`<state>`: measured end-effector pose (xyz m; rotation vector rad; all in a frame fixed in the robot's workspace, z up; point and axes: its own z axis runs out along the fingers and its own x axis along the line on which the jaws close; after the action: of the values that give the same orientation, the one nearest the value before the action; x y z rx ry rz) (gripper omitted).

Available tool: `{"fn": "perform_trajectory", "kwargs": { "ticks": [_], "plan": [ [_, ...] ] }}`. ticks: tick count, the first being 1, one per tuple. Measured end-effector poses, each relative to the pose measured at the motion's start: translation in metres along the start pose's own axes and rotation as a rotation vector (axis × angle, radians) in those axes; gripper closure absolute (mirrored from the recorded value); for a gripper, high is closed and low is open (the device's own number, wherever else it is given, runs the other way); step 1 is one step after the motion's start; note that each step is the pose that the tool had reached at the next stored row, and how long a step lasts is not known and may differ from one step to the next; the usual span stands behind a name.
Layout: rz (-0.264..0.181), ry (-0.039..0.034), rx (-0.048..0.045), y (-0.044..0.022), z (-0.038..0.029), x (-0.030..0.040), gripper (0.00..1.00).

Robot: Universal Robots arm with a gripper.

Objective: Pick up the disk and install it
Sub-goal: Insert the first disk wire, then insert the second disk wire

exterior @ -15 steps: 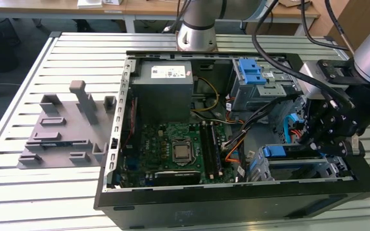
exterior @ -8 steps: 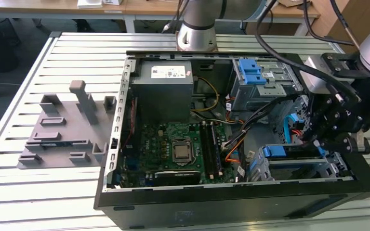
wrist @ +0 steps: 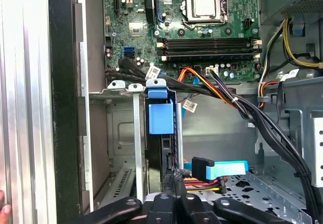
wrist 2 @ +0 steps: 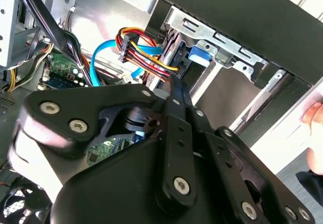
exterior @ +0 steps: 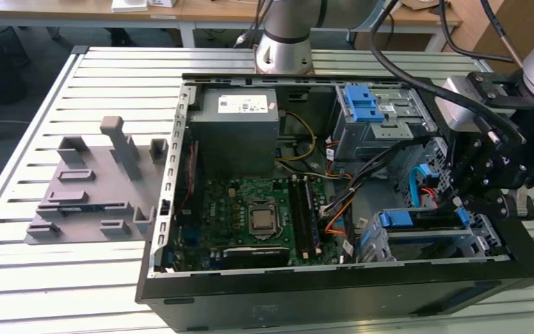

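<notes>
Your jaws' state can't be told; the gripper (exterior: 478, 182) sits over the disk (wrist: 161, 118), slotted in the case's (exterior: 341, 296) corner bay.

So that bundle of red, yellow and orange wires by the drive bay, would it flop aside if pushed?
Probably it bends aside: the wire bundle is thin separate strands curving loosely. It likely springs back some, since one end runs into a black plug. Looks light, so little resistance.
</notes>
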<state>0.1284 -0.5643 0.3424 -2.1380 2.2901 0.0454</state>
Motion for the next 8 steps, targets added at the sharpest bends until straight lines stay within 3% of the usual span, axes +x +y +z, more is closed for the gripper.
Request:
{"fn": "perform_trajectory", "kwargs": {
  "ticks": [1,8],
  "plan": [
    [0.0,0.0,0.0,0.0,0.0,0.0,0.89],
    [0.0,0.0,0.0,0.0,-0.0004,0.0,0.89]
  ]
}}
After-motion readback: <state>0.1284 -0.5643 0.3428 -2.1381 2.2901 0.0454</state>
